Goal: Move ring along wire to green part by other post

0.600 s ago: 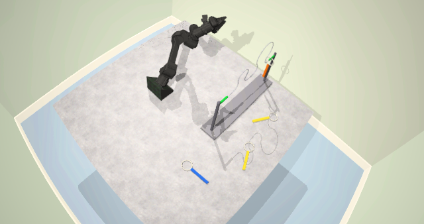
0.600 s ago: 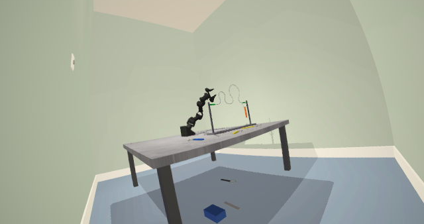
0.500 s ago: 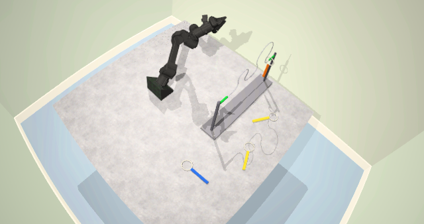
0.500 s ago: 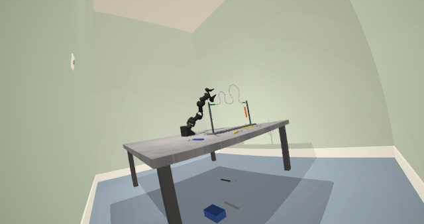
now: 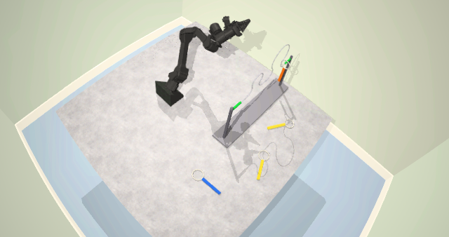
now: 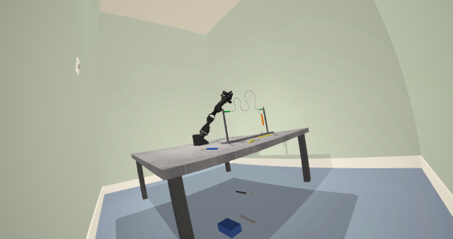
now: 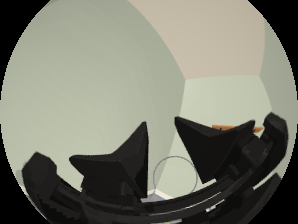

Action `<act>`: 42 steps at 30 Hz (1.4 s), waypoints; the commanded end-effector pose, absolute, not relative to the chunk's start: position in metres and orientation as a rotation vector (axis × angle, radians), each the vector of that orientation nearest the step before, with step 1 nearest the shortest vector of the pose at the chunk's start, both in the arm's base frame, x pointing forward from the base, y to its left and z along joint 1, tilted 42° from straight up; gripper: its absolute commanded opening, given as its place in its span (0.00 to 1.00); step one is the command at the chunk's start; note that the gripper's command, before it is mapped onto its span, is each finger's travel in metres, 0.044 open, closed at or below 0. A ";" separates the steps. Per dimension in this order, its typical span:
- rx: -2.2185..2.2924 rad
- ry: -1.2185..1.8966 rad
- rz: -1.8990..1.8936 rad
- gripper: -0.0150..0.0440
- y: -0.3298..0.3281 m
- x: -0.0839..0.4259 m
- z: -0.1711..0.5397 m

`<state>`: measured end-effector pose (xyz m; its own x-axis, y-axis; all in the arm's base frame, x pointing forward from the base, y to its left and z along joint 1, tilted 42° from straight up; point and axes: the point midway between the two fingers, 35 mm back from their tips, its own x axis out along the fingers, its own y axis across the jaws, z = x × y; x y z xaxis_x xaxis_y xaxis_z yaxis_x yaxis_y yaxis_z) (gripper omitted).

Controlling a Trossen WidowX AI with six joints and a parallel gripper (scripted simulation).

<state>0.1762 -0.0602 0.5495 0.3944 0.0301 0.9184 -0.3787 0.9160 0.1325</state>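
The ring (image 5: 290, 67) with its orange handle (image 5: 281, 74) (image 6: 262, 119) hangs on the green part (image 5: 288, 60) beside the far post (image 6: 265, 120). The handle points down near that post. The other green part (image 5: 237, 105) (image 6: 226, 112) is at the near post (image 5: 228, 123) (image 6: 225, 126). The thin grey wire (image 6: 249, 90) curves between them. My gripper (image 5: 248, 20) (image 6: 229, 93) (image 7: 160, 122) is partly open and empty, up in the air away from the ring. In the wrist view, a bit of orange shows behind the right finger, mostly hidden.
A grey base plate (image 5: 257, 105) carries both posts. Two yellow-handled rings lie on the table, their handles (image 5: 276, 126) (image 5: 260, 170) on the side of the plate away from the arm. A blue handle (image 5: 211, 186) (image 6: 211, 148) with a ring lies nearer the front. A blue box (image 6: 229, 228) is on the floor.
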 end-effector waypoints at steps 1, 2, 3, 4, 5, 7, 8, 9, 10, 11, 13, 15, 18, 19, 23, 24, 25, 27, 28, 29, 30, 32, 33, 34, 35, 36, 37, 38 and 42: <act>0.490 -1.114 0.248 0.53 -0.065 0.207 0.553; 0.524 -1.104 0.244 0.53 -0.065 0.215 0.553; 0.557 -1.093 0.238 0.53 -0.065 0.223 0.553; 0.589 -1.080 0.233 0.53 -0.064 0.231 0.552; 0.620 -1.066 0.227 0.53 -0.063 0.239 0.552; 0.677 -1.029 0.208 0.53 -0.060 0.258 0.548; 0.703 -1.006 0.196 0.53 -0.058 0.268 0.546; 0.727 -0.982 0.184 0.53 -0.055 0.279 0.543; 0.749 -0.956 0.171 0.53 -0.052 0.289 0.539; 0.771 -0.930 0.159 0.53 -0.048 0.299 0.536; 0.814 -0.881 0.135 0.53 -0.040 0.318 0.528; 0.852 -0.829 0.111 0.53 -0.030 0.336 0.520; 0.896 -0.746 0.075 0.53 -0.010 0.362 0.506; 0.907 -0.717 0.062 0.53 -0.003 0.370 0.501; 0.937 -0.601 0.015 0.53 0.031 0.397 0.479; 0.940 -0.571 0.003 0.53 0.040 0.403 0.473; 0.942 -0.542 -0.008 0.53 0.050 0.409 0.467; 0.940 -0.483 -0.030 0.53 0.070 0.418 0.454; 0.938 -0.455 -0.041 0.53 0.081 0.422 0.448; 0.938 -0.432 -0.049 0.53 0.091 0.424 0.444; 0.941 -0.413 -0.056 0.53 0.102 0.426 0.441; 0.945 -0.375 -0.071 0.53 0.123 0.426 0.434; 0.946 -0.357 -0.078 0.53 0.134 0.426 0.431; 0.946 -0.338 -0.085 0.53 0.145 0.425 0.427; 0.945 -0.320 -0.092 0.53 0.156 0.424 0.424; 0.942 -0.302 -0.099 0.53 0.167 0.423 0.421; 0.939 -0.285 -0.105 0.53 0.178 0.421 0.417; 0.935 -0.268 -0.112 0.53 0.189 0.418 0.414; 0.910 -0.205 -0.135 0.53 0.232 0.403 0.400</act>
<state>0.4155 0.1957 0.4116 0.9630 -0.2107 0.1680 -0.0122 0.5886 0.8083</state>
